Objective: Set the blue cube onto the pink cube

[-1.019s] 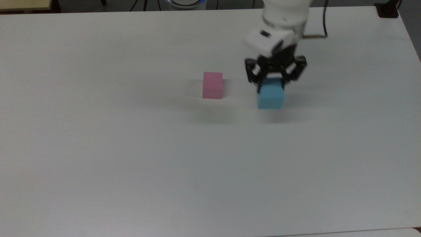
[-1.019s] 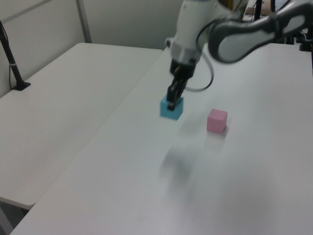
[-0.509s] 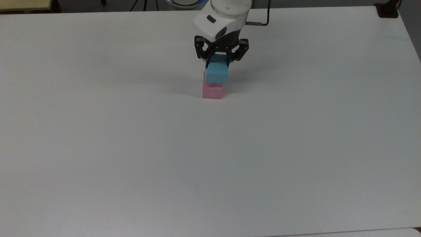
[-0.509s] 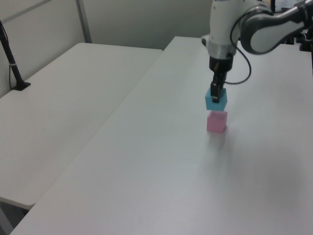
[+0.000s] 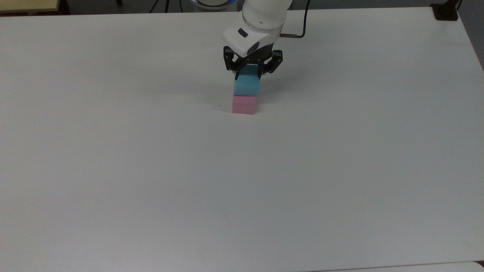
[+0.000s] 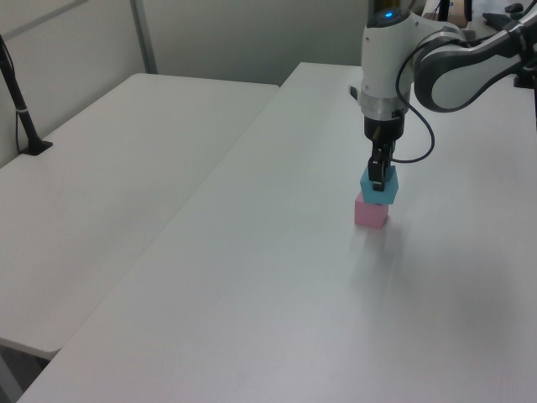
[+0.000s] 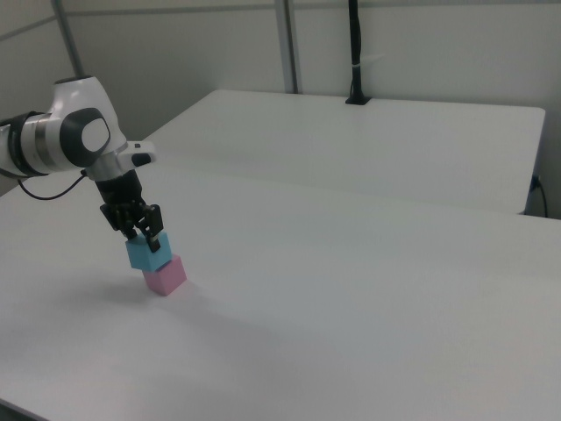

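The blue cube (image 5: pixel 247 86) (image 6: pixel 379 188) (image 7: pixel 147 253) rests on top of the pink cube (image 5: pixel 244 105) (image 6: pixel 371 211) (image 7: pixel 166 275), sitting a little askew on it. My gripper (image 5: pixel 248 72) (image 6: pixel 377 175) (image 7: pixel 145 235) comes down from above and is shut on the blue cube, with its fingers on two opposite sides. The pink cube stands on the white table (image 5: pixel 151 170), and its top face is hidden under the blue cube.
A second white table (image 6: pixel 101 185) (image 7: pixel 368 140) adjoins this one. A black post (image 6: pixel 21 109) (image 7: pixel 355 53) stands on it. A cable (image 5: pixel 298 34) hangs from the arm above the cubes.
The gripper carried the blue cube from the table, at the top view's right of the pink cube, over the pink cube and lowered it onto the top.
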Controlling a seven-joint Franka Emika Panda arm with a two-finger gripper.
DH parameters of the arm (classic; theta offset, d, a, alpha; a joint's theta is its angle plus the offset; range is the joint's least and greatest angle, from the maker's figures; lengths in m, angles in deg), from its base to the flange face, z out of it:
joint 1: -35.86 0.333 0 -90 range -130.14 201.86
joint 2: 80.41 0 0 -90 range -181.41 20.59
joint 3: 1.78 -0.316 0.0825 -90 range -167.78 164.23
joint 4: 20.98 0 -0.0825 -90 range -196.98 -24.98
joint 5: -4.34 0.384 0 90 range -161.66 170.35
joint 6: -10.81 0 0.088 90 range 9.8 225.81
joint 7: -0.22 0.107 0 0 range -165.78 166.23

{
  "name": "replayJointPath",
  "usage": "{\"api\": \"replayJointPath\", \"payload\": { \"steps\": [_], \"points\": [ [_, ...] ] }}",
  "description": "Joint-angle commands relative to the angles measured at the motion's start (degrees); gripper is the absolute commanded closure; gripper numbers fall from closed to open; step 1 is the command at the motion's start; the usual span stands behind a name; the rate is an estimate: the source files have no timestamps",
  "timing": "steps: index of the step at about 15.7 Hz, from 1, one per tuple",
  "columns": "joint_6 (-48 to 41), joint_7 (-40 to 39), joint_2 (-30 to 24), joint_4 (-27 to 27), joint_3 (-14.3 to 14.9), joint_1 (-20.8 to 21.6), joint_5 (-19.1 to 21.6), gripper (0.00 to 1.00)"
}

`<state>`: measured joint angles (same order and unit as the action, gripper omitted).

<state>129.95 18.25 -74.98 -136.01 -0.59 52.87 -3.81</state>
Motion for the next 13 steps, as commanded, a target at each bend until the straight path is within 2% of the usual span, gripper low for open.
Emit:
{"api": "replayJointPath", "payload": {
  "steps": [1, 3, 4, 5, 6, 10, 13],
  "points": [
    [2.50, 2.98, -0.59, -1.16, -0.66, -1.63, -0.82, 0.75],
    [4.16, 3.33, 0.02, -1.33, -0.66, -1.63, -0.90, 0.74],
    [4.52, 3.42, 0.64, -1.33, -0.66, -1.71, -0.90, 0.59],
    [4.52, 3.51, 0.90, -1.25, -0.66, -1.80, -0.82, 0.07],
    [4.43, 3.68, 0.91, -1.16, -0.66, -1.80, -0.90, 0.00],
    [-1.61, 7.89, 0.38, 0.85, -0.66, -1.71, -0.82, 0.00],
    [-9.52, 7.04, -2.86, 4.63, -0.39, -3.20, -0.82, 0.00]
  ]
}}
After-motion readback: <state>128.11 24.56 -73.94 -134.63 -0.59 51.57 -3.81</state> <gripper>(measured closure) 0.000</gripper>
